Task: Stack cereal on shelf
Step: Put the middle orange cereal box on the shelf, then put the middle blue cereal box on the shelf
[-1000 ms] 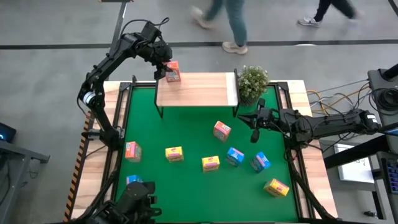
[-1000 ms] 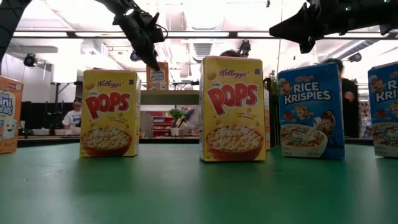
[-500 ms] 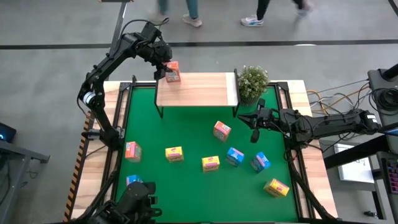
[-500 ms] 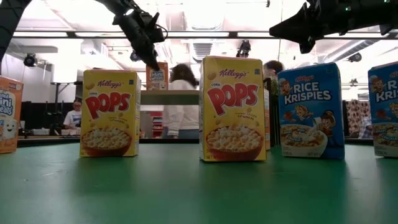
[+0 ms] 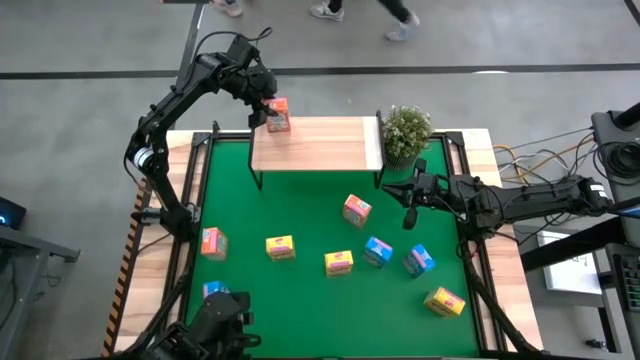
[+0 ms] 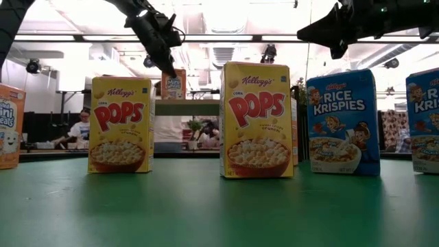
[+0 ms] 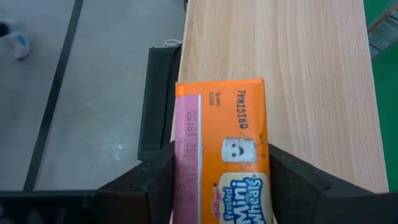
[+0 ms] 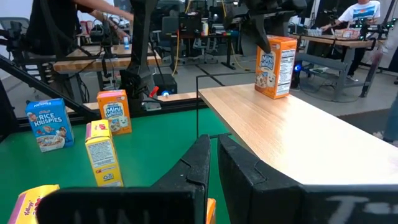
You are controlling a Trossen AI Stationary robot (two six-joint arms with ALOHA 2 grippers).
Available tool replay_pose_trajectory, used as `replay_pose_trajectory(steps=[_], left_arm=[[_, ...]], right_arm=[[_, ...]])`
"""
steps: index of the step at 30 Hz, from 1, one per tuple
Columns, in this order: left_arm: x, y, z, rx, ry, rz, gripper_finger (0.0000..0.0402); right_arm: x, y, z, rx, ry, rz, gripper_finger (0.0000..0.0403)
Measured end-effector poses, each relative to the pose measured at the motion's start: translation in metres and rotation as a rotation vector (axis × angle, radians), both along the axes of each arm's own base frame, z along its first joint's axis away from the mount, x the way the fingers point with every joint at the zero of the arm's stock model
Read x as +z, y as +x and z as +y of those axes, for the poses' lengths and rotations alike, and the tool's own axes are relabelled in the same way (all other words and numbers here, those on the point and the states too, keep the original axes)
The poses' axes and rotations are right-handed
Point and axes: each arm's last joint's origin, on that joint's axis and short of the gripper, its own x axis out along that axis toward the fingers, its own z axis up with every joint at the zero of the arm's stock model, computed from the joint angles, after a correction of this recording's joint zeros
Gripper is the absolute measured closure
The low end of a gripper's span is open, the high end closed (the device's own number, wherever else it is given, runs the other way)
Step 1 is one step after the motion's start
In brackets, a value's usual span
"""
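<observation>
Left gripper [image 5: 268, 112] is clamped on an orange Mini-Wheats box [image 5: 278, 115] at the far-left corner of the shelf [image 5: 320, 145]. In the left wrist view I see both fingers [image 7: 153, 180] pressed against the box's sides, with the box [image 7: 221, 155] over the light wood next to the shelf's edge. In the right wrist view the box stands upright on the board [image 8: 275, 58]. I can't tell whether its full weight is on the shelf.

Right gripper [image 5: 408, 202] hangs over the green mat [image 5: 300, 200] just right of the shelf's front right leg, beside the small potted plant [image 5: 405, 130]. Its fingers [image 8: 202, 162] are closed with only a thin slit between them and nothing in them.

Rest of the cereal that I can see is on the mat:
- a second orange box [image 5: 356, 209] in front of the shelf, near the right gripper
- a third orange box [image 5: 212, 242] at the left edge
- a yellow Pops box [image 5: 280, 247] and another yellow one [image 5: 339, 263] mid-mat
- two blue Rice Krispies boxes [image 5: 377, 251] and [image 5: 419, 260] to their right
- a third yellow box [image 5: 444, 301] near the front right corner
- a blue box [image 5: 214, 290] at front left, partly hidden by a black robot arm

In the low view the Pops [image 6: 256, 120] and Krispies [image 6: 342, 122] boxes stand upright.
</observation>
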Motion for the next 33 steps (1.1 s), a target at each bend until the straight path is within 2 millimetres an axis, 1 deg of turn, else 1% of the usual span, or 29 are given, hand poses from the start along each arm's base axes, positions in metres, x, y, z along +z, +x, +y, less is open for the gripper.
replay_pose_trajectory(steps=[7,11,14,18,22,26,30,33], left_arm=[[0.001,0.0,0.0,0.001,0.007,-0.005,0.0157],[0.005,-0.002,-0.003,-0.009,0.012,-0.002,0.0151],[0.014,-0.005,-0.006,-0.01,0.012,0.0,0.0151],[0.035,-0.009,-0.012,0.0,0.021,-0.015,0.0151],[0.061,-0.016,-0.023,0.043,0.011,-0.046,0.0151],[0.086,-0.022,-0.035,0.053,-0.03,-0.153,0.0152],[0.106,-0.021,-0.057,-0.041,-0.106,-0.297,0.0161],[0.112,-0.013,-0.079,-0.123,-0.166,-0.342,0.0168]], right_arm=[[0.0,0.0,0.0,0.0,0.0,0.0,0.0381],[0.0,0.0,0.0,-0.001,0.003,-0.001,0.0381],[0.0,0.0,0.0,0.0,0.003,-0.002,0.038],[0.001,0.0,0.0,-0.001,0.003,-0.011,0.0381],[0.004,0.0,0.0,-0.001,0.025,-0.046,0.0381],[0.007,0.0,0.0,-0.001,0.061,-0.069,0.038],[0.009,0.005,0.0,0.001,0.086,-0.068,0.0381],[0.012,0.012,0.001,0.004,0.088,-0.055,0.0381]])
